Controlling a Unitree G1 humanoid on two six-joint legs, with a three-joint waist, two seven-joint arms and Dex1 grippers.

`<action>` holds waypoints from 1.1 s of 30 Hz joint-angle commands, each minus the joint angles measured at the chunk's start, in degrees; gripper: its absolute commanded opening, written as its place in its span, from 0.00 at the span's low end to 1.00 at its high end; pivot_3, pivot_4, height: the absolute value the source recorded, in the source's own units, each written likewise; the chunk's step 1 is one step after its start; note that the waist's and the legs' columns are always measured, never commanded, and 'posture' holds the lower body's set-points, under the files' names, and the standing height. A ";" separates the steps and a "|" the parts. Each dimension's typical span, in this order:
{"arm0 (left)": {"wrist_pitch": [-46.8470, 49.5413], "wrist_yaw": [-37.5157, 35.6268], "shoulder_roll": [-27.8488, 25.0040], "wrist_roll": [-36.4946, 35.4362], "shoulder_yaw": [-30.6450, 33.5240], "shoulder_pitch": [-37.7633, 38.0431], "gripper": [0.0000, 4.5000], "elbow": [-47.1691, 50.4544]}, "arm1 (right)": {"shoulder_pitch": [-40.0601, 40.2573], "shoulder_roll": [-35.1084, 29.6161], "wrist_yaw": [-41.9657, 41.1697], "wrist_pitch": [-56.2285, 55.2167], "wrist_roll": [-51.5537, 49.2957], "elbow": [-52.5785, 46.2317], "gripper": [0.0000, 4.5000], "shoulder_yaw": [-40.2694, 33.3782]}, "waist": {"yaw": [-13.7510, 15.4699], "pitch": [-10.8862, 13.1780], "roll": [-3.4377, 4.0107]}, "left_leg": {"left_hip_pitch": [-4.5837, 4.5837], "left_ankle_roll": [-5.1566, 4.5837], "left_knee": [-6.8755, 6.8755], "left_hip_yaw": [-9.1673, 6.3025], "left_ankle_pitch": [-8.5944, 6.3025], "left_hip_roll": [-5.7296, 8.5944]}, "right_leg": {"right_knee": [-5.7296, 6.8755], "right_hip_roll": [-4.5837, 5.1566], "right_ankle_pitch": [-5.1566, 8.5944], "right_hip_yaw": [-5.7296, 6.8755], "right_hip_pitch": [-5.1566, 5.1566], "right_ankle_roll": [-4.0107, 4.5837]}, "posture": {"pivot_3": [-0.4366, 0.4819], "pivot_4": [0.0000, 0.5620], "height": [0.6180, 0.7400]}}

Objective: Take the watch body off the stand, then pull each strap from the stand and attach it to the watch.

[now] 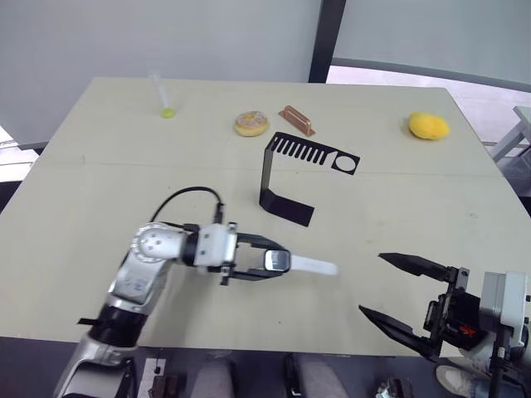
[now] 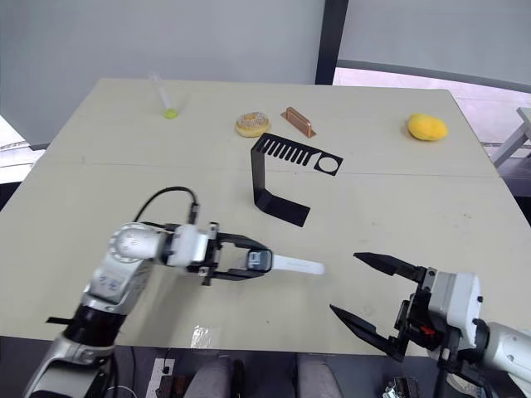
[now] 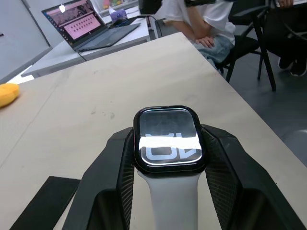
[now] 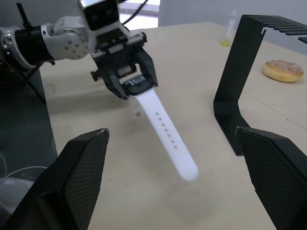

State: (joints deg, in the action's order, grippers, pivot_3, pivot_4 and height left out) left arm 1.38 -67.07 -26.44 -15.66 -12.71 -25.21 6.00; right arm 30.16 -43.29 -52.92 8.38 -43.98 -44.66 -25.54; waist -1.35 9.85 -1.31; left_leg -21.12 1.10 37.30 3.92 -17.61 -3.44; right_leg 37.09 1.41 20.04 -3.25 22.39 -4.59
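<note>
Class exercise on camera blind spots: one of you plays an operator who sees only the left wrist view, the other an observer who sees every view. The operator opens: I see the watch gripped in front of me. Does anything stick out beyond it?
Observer: Yes. A white strap runs from the watch out past the left gripper, toward the robot's right.
Operator: Where is the other gripper?
Observer: The right gripper is open, just beyond the strap's free end and not touching it.
Operator: Is anything left on the stand?
Observer: The stand is upright on the table, and its slotted top plate holds no strap.
</note>
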 commanded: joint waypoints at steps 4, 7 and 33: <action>6.43 4.63 0.78 8.41 -7.54 -1.08 0.35 -1.22 | -1.99 -0.87 0.86 2.80 -2.02 -2.12 0.99 -0.18 | -0.47 0.00 0.00 | 0.06 0.01 -0.08 -0.02 0.00 -0.04 | 0.03 -0.19 0.01 -0.20 0.05 0.01 | 0.48 0.27 1.00; 9.15 5.49 -0.33 9.98 -8.54 -0.12 0.35 -0.65 | -2.29 -0.90 0.31 3.91 -1.54 -2.26 0.99 0.26 | -0.25 0.00 0.01 | 0.08 0.04 -0.06 -0.02 0.02 -0.08 | 0.08 -0.19 0.01 -0.21 0.07 0.03 | 0.48 0.27 1.00; 8.74 3.71 -21.69 -8.93 41.02 31.09 1.00 9.34 | -8.96 -11.71 -21.84 -1.91 7.56 26.75 1.00 -11.66 | -0.18 0.19 0.04 | 0.81 0.04 -0.27 0.00 -0.24 -0.11 | 0.02 0.05 0.19 -0.07 -0.44 0.34 | 0.48 0.27 1.00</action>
State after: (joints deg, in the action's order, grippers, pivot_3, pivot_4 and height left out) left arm 11.58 -65.56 -48.64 -24.38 24.61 6.05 14.92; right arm 21.04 -54.30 -72.04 8.60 -37.60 -18.93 -35.79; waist -1.53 10.03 -1.27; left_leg -20.27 1.12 37.00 3.87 -17.87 -3.57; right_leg 36.99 1.47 20.23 -3.27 21.82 -4.26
